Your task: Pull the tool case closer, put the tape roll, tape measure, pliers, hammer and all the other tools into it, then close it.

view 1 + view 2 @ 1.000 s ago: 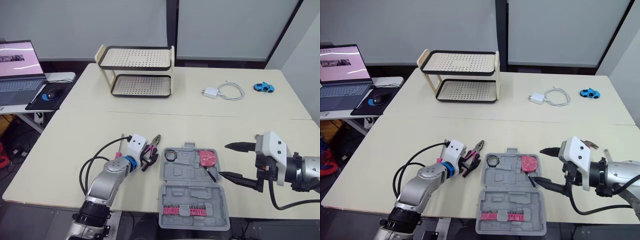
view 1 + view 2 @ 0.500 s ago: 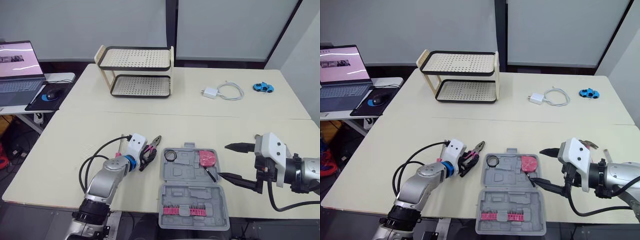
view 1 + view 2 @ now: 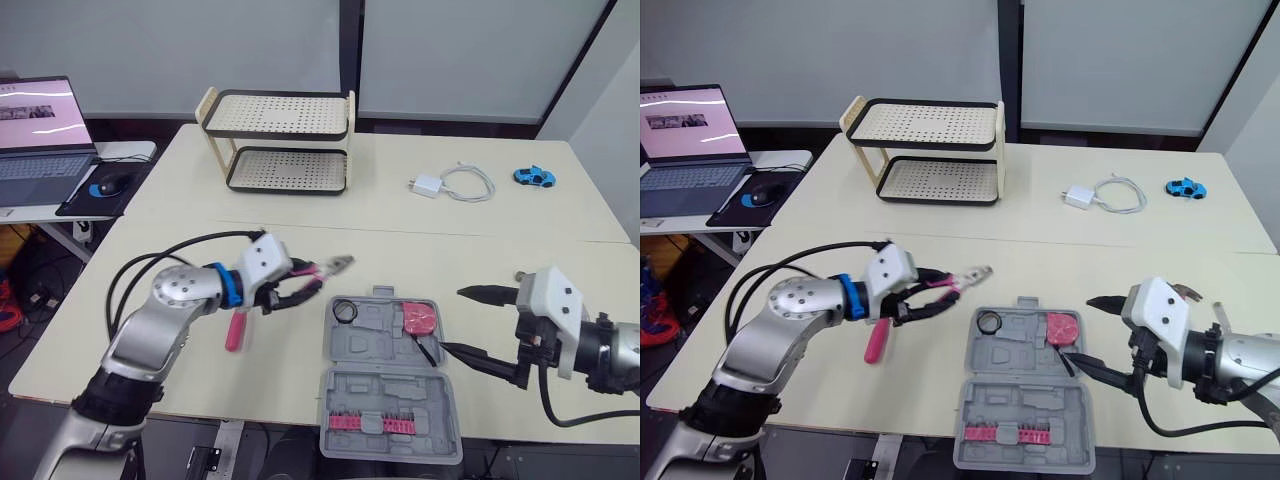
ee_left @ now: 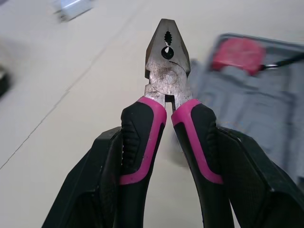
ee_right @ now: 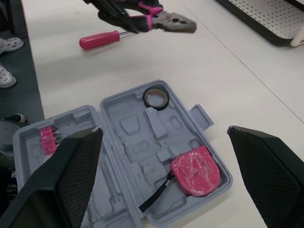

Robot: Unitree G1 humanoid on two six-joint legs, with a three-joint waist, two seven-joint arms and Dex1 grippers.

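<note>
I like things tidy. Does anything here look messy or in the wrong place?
Nothing is spilled or broken. A pink-handled item lies loose on the table, outside the open tool case. A blue toy car on the far side looks odd here.

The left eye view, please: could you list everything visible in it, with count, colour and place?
tool case: 1, grey, open, near table edge
tape roll: 1, black, case's far-left corner
tape measure: 1, red, case's far-right part
bit strip: 1, pink, case's near half
pliers: 1, pink-black handles, held above table
pink-handled tool: 1, on table left of case
rack: 1, black-cream, two tiers, far side
charger with cable: 1, white, far right
toy car: 1, blue, far right
laptop: 1, side table, far left
left gripper: shut on pliers
right gripper: open, right of case
</note>
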